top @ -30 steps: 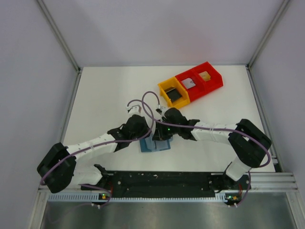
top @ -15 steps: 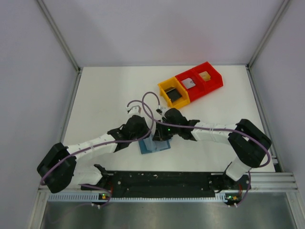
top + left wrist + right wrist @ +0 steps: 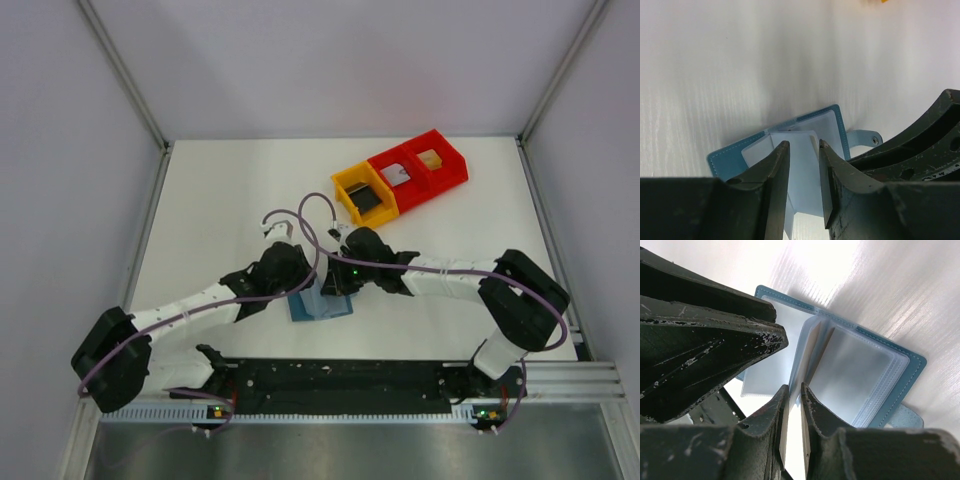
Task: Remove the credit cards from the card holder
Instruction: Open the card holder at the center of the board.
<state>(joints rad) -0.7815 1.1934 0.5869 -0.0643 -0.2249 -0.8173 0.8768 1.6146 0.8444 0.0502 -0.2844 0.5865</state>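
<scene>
The teal-blue card holder [image 3: 322, 306] lies open on the white table between both arms, its clear plastic sleeves fanned up. My right gripper [image 3: 794, 388] is shut on the edge of one upright sleeve of the card holder [image 3: 912, 371]. My left gripper [image 3: 803, 145] hovers over the card holder [image 3: 725, 160] with its jaws apart and a pale sleeve showing in the gap, not pinched. From above, the left gripper [image 3: 299, 281] and the right gripper [image 3: 336, 284] nearly touch. A dark credit card [image 3: 368, 200], a grey-white one [image 3: 398, 176] and a tan one [image 3: 431, 159] lie in the bins. I see no card in the sleeves.
A yellow bin [image 3: 346, 184] and two joined red bins [image 3: 446, 148] stand in a row at the back right. The holder's snap tab [image 3: 865, 138] sticks out on the table. Purple cables loop over both wrists.
The left gripper's jaws have widened a little and the left arm has swung slightly outward. The card holder has shifted a touch to the left. The right gripper keeps its grip.
</scene>
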